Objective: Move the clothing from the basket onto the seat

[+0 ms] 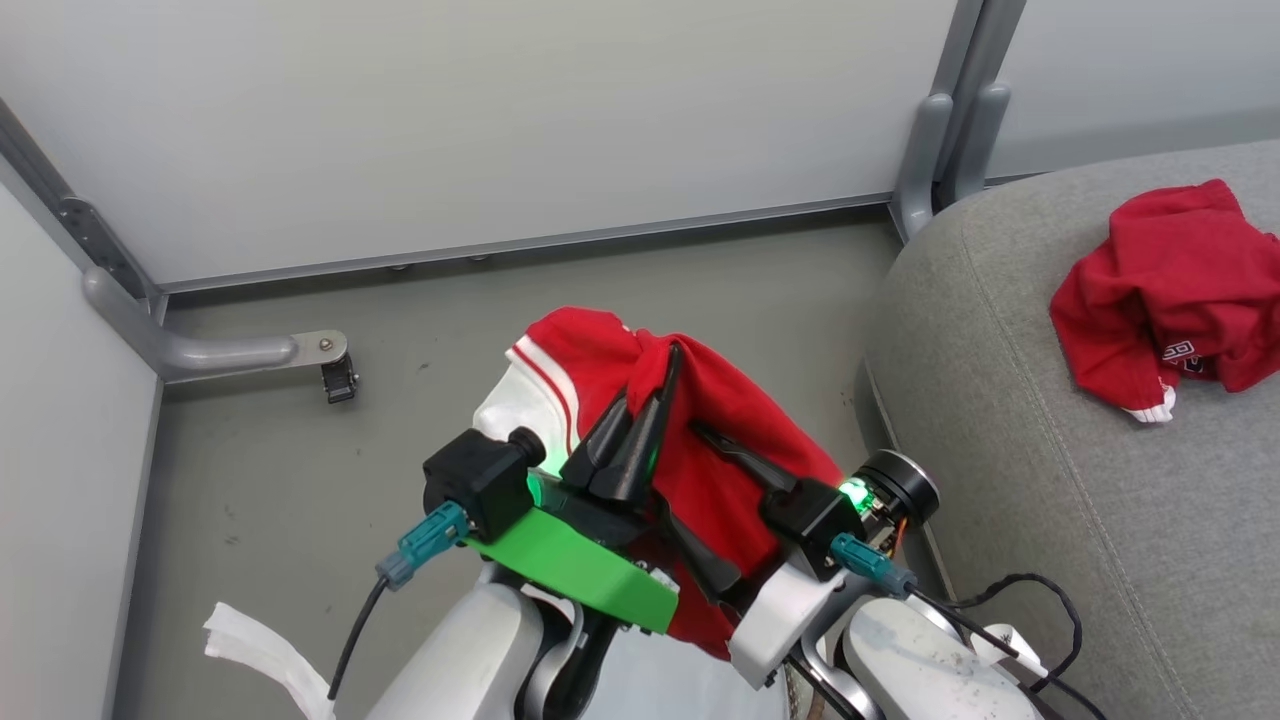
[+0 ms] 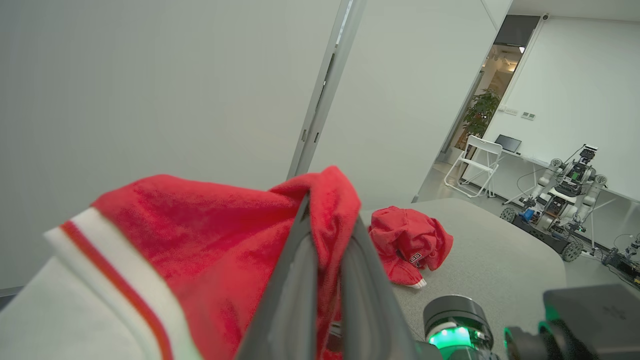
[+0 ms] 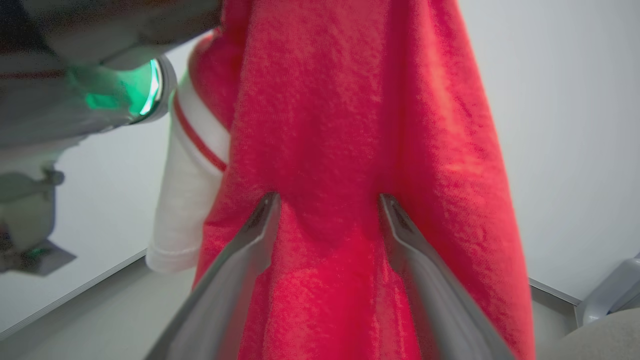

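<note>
One red garment [image 1: 720, 400] with white striped trim hangs in the air above the floor, left of the seat. My left gripper [image 1: 668, 358] is shut on its upper fold, which drapes over the fingers [image 2: 300, 260]. My right gripper [image 1: 676, 462] is open, its two fingers [image 3: 260, 220] spread against the hanging cloth [image 3: 340, 150]. The other red garment [image 1: 1170, 290] lies crumpled on the grey seat [image 1: 1030, 480], also seen as the garment [image 2: 410, 245] on the seat [image 2: 500, 250]. The basket is hidden under my arms.
Pale wall panels with grey metal posts [image 1: 945, 130] close off the back. A metal bracket [image 1: 250, 352] sticks out over the floor at the left. A white cloth strip [image 1: 262, 650] lies at lower left. Another robot [image 2: 565, 200] and a white chair [image 2: 475, 165] stand far off.
</note>
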Robot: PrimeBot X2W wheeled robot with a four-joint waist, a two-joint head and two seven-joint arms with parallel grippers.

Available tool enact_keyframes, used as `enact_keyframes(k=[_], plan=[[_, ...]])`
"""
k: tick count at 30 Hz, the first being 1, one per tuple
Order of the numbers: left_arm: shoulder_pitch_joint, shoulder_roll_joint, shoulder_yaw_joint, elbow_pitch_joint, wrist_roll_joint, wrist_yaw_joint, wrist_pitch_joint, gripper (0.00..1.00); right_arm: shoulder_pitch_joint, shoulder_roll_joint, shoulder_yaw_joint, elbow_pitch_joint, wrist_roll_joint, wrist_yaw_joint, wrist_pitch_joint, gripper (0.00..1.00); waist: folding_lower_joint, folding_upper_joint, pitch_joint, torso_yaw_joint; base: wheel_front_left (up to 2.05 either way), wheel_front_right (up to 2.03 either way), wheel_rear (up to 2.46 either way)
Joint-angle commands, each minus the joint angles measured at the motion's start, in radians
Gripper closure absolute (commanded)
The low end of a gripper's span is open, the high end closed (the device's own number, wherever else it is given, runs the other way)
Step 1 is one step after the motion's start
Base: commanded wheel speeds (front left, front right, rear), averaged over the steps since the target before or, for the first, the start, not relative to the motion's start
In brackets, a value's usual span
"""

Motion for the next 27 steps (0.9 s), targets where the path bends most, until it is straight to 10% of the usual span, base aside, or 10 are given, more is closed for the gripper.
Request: enact_keyframes(k=[1,16,19,25,27], plan=[[-0.021,0.001,-0.007,-0.007,-0.009,-0.003,0.000,1.00,-0.010,-0.002,-0.001,0.012,-0.007,-0.001,-0.004,0.00,0.0001,0.0000,0.000,0.013,0.00,0.00,0.00],[-0.037,0.001,-0.120,-0.030,-0.051,-0.003,0.000,1.00,-0.026,0.000,-0.022,0.057,0.020,-0.001,-0.004,0.00,0.0001,0.0000,-0.007,0.060,0.00,0.00,0.00],[-0.042,0.001,-0.147,-0.036,-0.058,-0.003,0.000,1.00,-0.029,0.000,-0.024,0.062,0.023,-0.001,-0.004,0.20,0.0001,0.0000,-0.008,0.067,0.00,0.00,0.00],[-0.044,0.001,-0.175,-0.040,-0.069,-0.003,0.000,1.00,-0.040,0.000,-0.030,0.063,0.029,-0.001,-0.004,1.00,0.0001,0.0000,-0.010,0.079,0.00,0.00,0.00],[-0.042,0.001,-0.179,-0.038,-0.070,-0.003,0.000,1.00,-0.039,0.000,-0.033,0.060,0.030,-0.001,-0.004,1.00,0.0001,0.0000,-0.012,0.082,0.00,0.00,0.00]])
